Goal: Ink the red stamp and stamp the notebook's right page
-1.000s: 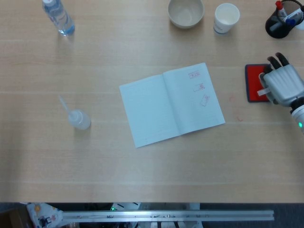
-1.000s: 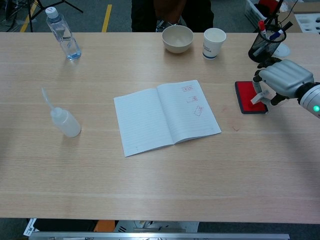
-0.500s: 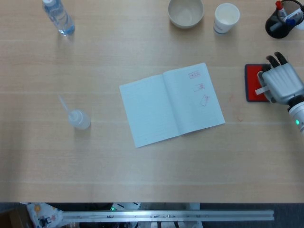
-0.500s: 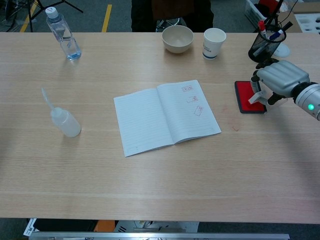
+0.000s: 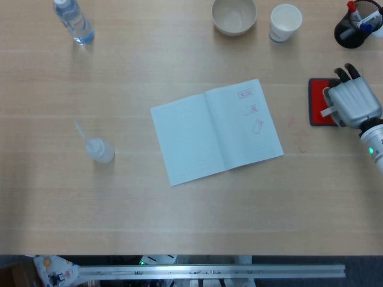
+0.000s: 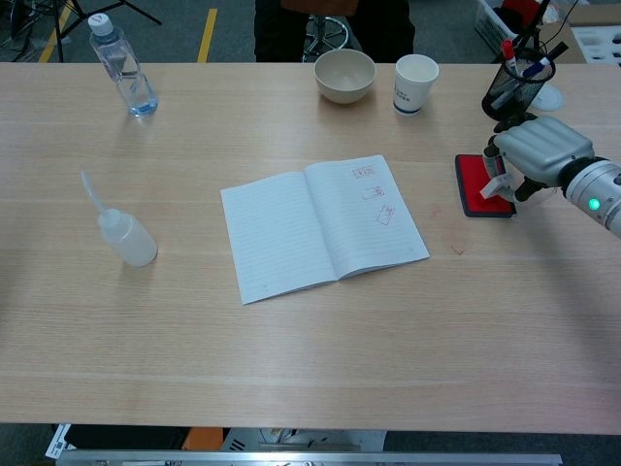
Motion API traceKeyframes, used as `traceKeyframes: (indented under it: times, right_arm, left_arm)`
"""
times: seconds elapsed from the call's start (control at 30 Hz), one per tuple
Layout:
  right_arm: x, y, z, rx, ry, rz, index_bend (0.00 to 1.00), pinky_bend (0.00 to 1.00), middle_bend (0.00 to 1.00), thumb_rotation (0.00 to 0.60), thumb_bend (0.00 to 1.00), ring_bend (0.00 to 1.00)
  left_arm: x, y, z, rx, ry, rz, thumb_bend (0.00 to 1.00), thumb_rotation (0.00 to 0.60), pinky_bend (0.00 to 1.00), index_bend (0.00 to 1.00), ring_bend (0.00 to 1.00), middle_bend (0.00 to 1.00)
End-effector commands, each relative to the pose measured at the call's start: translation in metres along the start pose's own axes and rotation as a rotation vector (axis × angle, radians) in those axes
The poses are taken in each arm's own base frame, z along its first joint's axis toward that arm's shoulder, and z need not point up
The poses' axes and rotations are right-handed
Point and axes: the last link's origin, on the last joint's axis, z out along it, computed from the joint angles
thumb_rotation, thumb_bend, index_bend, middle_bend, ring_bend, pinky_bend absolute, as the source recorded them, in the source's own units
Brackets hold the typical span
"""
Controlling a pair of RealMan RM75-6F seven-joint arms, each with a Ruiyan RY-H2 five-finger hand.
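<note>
The open notebook (image 5: pixel 197 140) lies mid-table, and its right page (image 5: pixel 245 122) carries three red stamp prints. A red ink pad (image 5: pixel 315 110) in a black tray sits to the right of it. My right hand (image 5: pixel 354 104) covers the pad's right half. In the chest view this hand (image 6: pixel 543 146) grips a small stamp (image 6: pixel 500 181), whose lower end touches the pad (image 6: pixel 473 184). The head view hides most of the stamp under the hand. My left hand appears in neither view.
At the far edge stand a beige bowl (image 5: pixel 234 16), a white paper cup (image 5: pixel 285 23) and a black pen holder (image 5: pixel 353 28). A water bottle (image 5: pixel 73 21) stands far left, and a squeeze bottle (image 5: pixel 99 149) lies left of the notebook.
My right hand has shifted slightly toward the far edge over the ink pad, bringing the stamp down onto the pad. The ink pad has also slid slightly toward the far edge; nothing else on the table has moved.
</note>
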Motion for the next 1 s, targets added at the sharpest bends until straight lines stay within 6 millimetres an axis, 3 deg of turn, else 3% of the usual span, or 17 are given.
traceKeyframes:
  times: [0.03,0.33,0.6,0.73,1.0]
  right_arm:
    - [0.001,-0.001,0.001,0.002,-0.002,0.003,0.62,0.10,0.38,0.600,0.31,0.13]
    - [0.005,0.000,-0.002,0.002,0.006,0.029,0.62,0.10,0.38,0.600,0.31,0.13]
    - [0.030,0.004,-0.016,0.023,0.065,0.104,0.62,0.10,0.39,0.600,0.31,0.13]
    - [0.041,-0.007,-0.023,0.069,0.077,0.149,0.62,0.10,0.39,0.600,0.31,0.13]
    - [0.049,-0.055,-0.030,0.210,0.061,0.171,0.62,0.10,0.39,0.600,0.31,0.13]
  left_arm:
    - [0.000,0.000,0.000,0.001,0.000,-0.001,0.34,0.600,0.09,0.16,0.11,0.13]
    - [0.001,-0.002,-0.001,0.003,0.001,-0.003,0.34,0.600,0.09,0.16,0.11,0.13]
    - [0.002,0.000,-0.001,-0.003,0.002,-0.005,0.34,0.600,0.09,0.16,0.11,0.13]
    - [0.002,0.002,-0.002,-0.009,0.004,-0.007,0.34,0.600,0.09,0.16,0.11,0.13]
    - [0.004,0.003,-0.004,-0.013,0.007,-0.008,0.34,0.600,0.09,0.16,0.11,0.13]
